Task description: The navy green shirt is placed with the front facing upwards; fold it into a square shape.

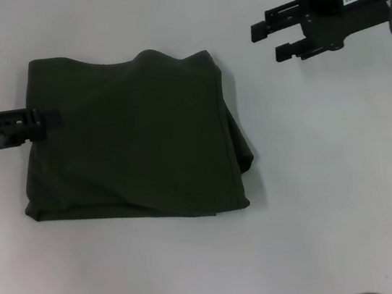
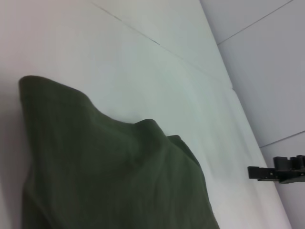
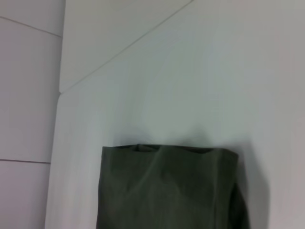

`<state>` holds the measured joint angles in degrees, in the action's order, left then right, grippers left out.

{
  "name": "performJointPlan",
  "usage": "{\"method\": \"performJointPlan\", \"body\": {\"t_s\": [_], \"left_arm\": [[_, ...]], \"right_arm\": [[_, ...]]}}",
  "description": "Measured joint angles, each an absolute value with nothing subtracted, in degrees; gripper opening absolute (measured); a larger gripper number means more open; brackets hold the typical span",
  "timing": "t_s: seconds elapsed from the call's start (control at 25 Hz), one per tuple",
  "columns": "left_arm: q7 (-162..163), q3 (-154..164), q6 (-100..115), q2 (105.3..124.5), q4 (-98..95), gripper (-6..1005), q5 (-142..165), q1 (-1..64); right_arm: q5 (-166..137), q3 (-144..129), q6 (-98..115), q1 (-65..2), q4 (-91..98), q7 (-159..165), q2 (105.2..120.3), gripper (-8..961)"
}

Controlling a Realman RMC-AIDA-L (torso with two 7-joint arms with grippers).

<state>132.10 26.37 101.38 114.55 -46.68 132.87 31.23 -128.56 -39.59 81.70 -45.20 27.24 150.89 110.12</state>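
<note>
Shirt (image 1: 133, 137) first, nearest the viewer: the navy green shirt lies near the middle of the white desk (image 1: 339, 229), already gathered into a thick, roughly square bundle with its plain side up. No lettering shows. The near edge, toward 6 o'clock, is fairly straight. The far edge, toward 12 o'clock, humps up in a soft ridge, and at 3 o'clock a lower layer pokes out past the top one, so the square is not tidy. Judging by this, the folding looks close to finished, with only neatening left.

At 9 o'clock of the bundle, the left end effector (image 1: 52, 118) is at the shirt's left edge, its tip overlapping the cloth. Whether its fingers are closed on the fabric cannot be told. It likely sits there because that edge was the last one handled. Its wrist camera looks across the green cloth (image 2: 105, 176) at very close range.

Farthest off, toward 2 o'clock and well apart from the shirt, the right end effector (image 1: 264, 42) hangs above bare desk with its two fingers spread open and holding nothing. It is moving, clear of the cloth. Its wrist camera sees the bundle's far edge (image 3: 167, 191).
</note>
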Motion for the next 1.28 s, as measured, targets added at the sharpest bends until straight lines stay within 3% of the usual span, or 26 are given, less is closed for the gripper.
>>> {"method": "performJointPlan", "body": {"t_s": [0.36, 0.64, 1.28], "left_arm": [[132.48, 26.48, 100.01, 114.89, -46.51, 657, 132.87, 31.70], [132.14, 26.37, 99.21, 114.93, -46.09, 657, 132.87, 31.83], [131.09, 26.48, 98.26, 115.48, -45.79, 658, 132.85, 32.09]], "right_arm": [[-126.00, -39.52, 78.07, -45.85, 26.56, 150.86, 112.94, 761], [-126.36, -40.85, 75.18, -45.88, 25.54, 150.95, 113.85, 761], [-125.93, -42.69, 64.83, -45.74, 23.73, 150.67, 117.58, 739]]}}
